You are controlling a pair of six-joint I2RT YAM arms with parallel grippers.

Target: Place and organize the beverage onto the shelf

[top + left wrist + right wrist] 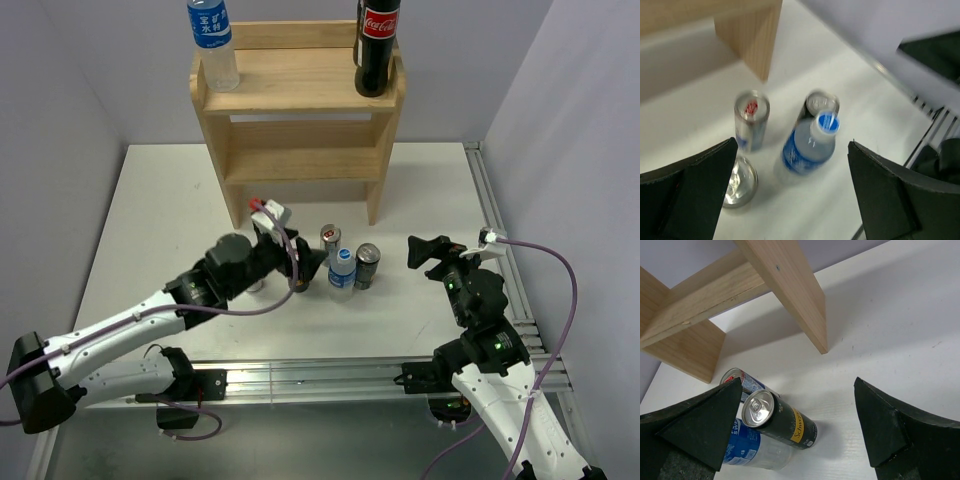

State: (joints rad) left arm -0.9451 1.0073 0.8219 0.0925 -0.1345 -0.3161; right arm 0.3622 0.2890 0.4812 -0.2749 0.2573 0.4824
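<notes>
Surface: white table [160,200] between plain grey walls; aluminium rail along the near edge.
Shelf: the pale wood two-tier shelf [300,150] stands at the far side of the table, against the back wall.
Done: a tall water bottle [213,45] stands upright at the left end of the top board and a Coca-Cola bottle [377,45] at the right end. No drink shows on the lower tier.
Left to do: five drinks stand on the table, four of them clustered in front of the shelf's right leg.
- small blue-label water bottle [807,147]
- dark Schweppes can [785,422]
- silver can with red top [751,122]
- a second silver can [740,182], partly behind the left finger
- one more drink, mostly hidden by the left arm
Left gripper [791,150]: jaws spread wide, empty, poised over the cluster with the small bottle between the fingers.
Right gripper [798,385]: spread wide, empty, facing the cluster from the right, apart from it.
Progress estimate: roughly a third placed.
Likely next: probably the left arm closing on the small bottle.
</notes>
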